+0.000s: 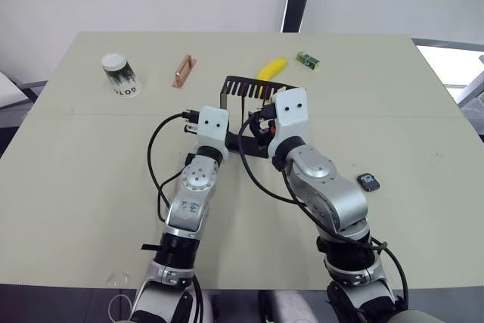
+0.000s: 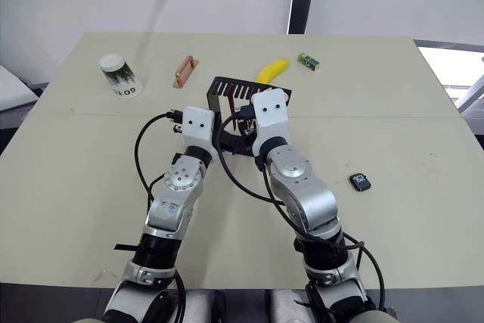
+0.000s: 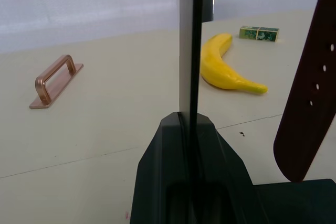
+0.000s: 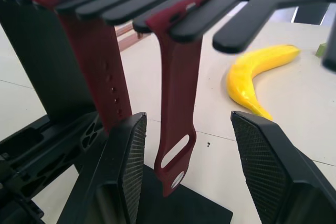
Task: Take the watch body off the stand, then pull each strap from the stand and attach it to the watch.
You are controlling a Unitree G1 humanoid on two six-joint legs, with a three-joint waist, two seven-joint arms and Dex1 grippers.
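Observation:
The black stand (image 1: 243, 88) is upright mid-table with its comb arm on top. My left gripper (image 3: 188, 120) is shut on the stand's thin upright (image 3: 188, 45). Two maroon straps hang from the comb. My right gripper (image 4: 186, 118) is open, and its fingers (image 4: 125, 174) stand on either side of the nearer strap (image 4: 177, 93) without touching it. The other strap (image 4: 97, 72) hangs further along the comb. The watch body (image 1: 368, 181) lies on the table to the right, beside my right arm and apart from the stand.
Behind the stand lie a banana (image 1: 272, 68) and a small green box (image 1: 307, 60). A copper handle (image 1: 183, 70) and an upside-down paper cup (image 1: 121, 75) are at the back left. The table's front edge (image 1: 249, 287) is close to my arms.

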